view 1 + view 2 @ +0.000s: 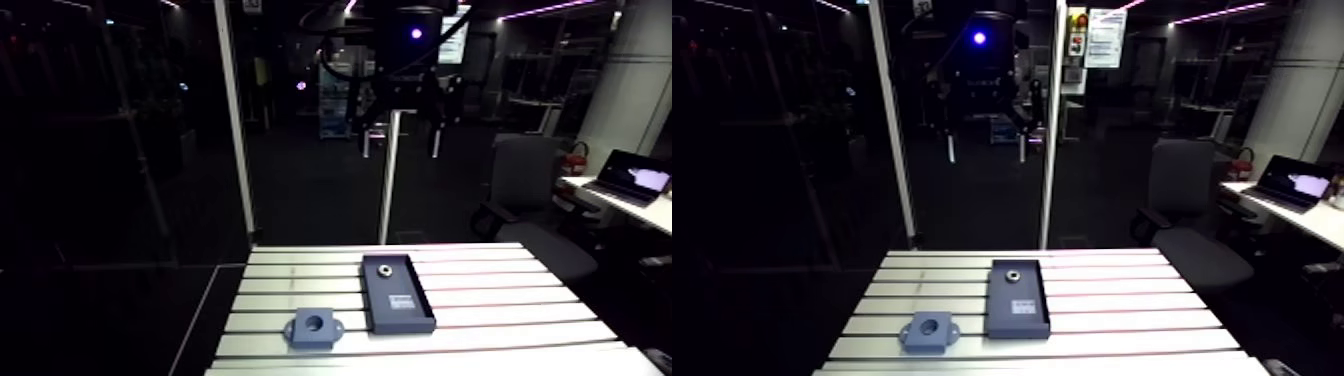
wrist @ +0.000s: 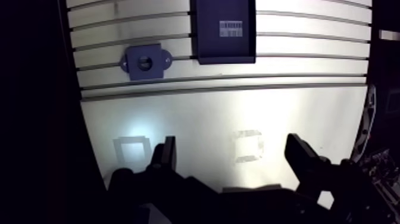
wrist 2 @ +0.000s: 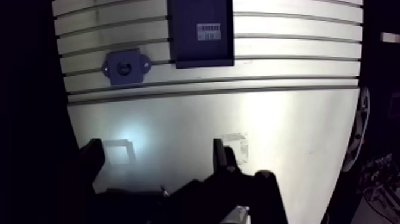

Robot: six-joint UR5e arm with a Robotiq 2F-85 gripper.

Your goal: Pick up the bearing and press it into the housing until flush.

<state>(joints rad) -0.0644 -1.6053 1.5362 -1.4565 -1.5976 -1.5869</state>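
The fingers (image 2: 300, 156) stand wide apart with nothing between them; the wrist view shows only a pale, smooth surface in the gap.

Going left to right across the slotted desk (image 1: 500, 300) in the arm view, the first thing is the housing (image 1: 313, 327). It is a grey block with two small mounting ears and a round bore facing up, and the bore looks empty. The shallow dark tray (image 1: 412, 318) lies just beside it, at about two o'clock from it. The bearing (image 1: 383, 269), a small silvery ring, lies flat inside the tray at its twelve o'clock end, and a pale label (image 1: 401, 301) sits nearer the six o'clock end. The bearing and the housing are apart, with most of the tray's length between them.

By my reading, the task has not really begun. The bearing is not yet grasped, and lifting it, carrying it over the bore and pressing it flush are all left to do.

The wrist hangs from the top of the arm view, high above the desk and at twelve o'clock beyond its far edge, with the fingers pointing straight down. In the wrist view the housing lies well ahead of the fingers at about eleven o'clock. The tray lies ahead at twelve, and its bearing end is cut off from that view
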